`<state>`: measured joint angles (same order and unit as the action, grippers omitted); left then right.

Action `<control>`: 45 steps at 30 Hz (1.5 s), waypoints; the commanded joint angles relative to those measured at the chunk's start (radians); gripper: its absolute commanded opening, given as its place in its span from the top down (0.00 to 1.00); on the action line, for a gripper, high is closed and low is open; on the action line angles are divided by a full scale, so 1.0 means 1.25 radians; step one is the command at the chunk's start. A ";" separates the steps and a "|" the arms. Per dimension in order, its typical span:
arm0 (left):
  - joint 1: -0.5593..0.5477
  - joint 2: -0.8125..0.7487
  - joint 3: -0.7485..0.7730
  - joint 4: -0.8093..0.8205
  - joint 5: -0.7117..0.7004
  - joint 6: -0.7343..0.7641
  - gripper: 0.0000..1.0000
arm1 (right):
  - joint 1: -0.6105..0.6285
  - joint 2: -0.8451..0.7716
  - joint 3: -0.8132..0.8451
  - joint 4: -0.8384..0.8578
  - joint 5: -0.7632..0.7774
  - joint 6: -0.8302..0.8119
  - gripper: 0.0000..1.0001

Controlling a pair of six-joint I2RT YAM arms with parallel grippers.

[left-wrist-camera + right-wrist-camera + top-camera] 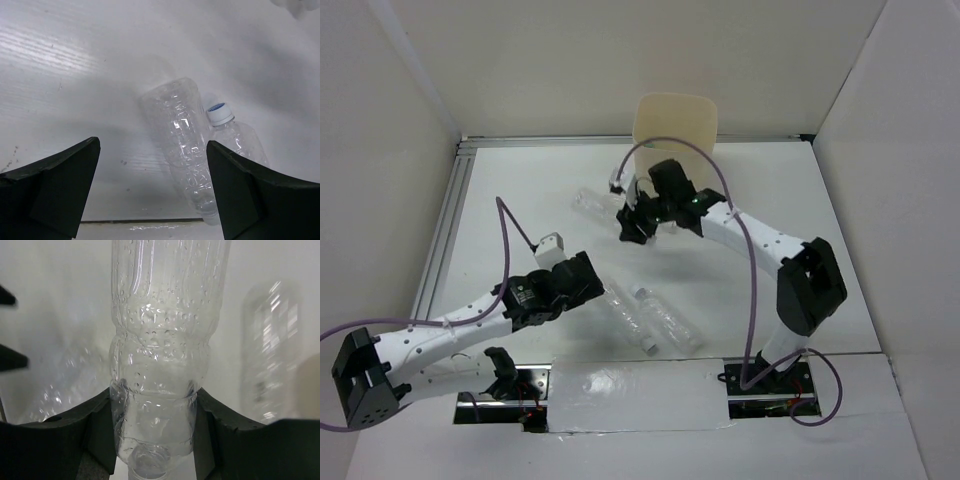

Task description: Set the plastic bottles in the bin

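Note:
The cream-beige bin [675,122] stands at the back of the table. My right gripper [633,227] hangs just in front of it, shut on the lower end of a clear ribbed bottle [160,340]; its fingers [95,425] press the bottle's sides. Another clear bottle [590,205] lies beneath that gripper. Two clear bottles [632,316] [670,322] lie side by side near the front. My left gripper [588,280] is open and empty just left of them. In the left wrist view one bottle [182,142] lies between the jaws and a white-capped one [235,137] lies beside it.
White walls enclose the table on the left, back and right. An aluminium rail [448,215] runs along the left edge. In the right wrist view a further clear bottle [270,350] shows blurred behind the held one. The arm bases [765,385] sit at the near edge.

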<state>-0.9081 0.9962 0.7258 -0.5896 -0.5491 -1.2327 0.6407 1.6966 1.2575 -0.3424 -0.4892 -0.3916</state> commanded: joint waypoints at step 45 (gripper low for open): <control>-0.052 0.293 0.344 -0.053 -0.113 0.005 0.73 | -0.540 -0.412 -0.013 -0.170 -0.386 -0.148 0.40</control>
<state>-0.9661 1.4715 1.0431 -0.6888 -0.5804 -1.3663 -0.0288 1.2922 1.3575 -0.3920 -0.8814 -0.3557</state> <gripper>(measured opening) 0.774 0.640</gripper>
